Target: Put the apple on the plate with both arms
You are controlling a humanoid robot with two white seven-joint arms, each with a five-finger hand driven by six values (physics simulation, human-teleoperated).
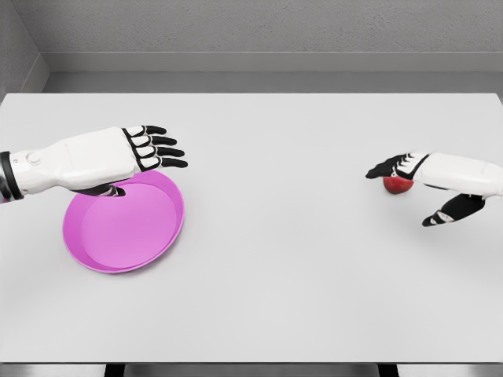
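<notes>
So far little is settled: the small red apple (397, 185) lies on the white table (299, 275), well right of the shallow round magenta plate (118, 236). The right hand (409, 169) covers the apple from above, fingers draped; a firm grasp cannot be confirmed. The left hand (149, 148) hovers over the plate's far rim, fingers extended, empty. Lifting and carrying across remain.

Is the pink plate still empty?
Empty: the round pink plate shows only bare surface; the red apple sits under the right hand.
</notes>
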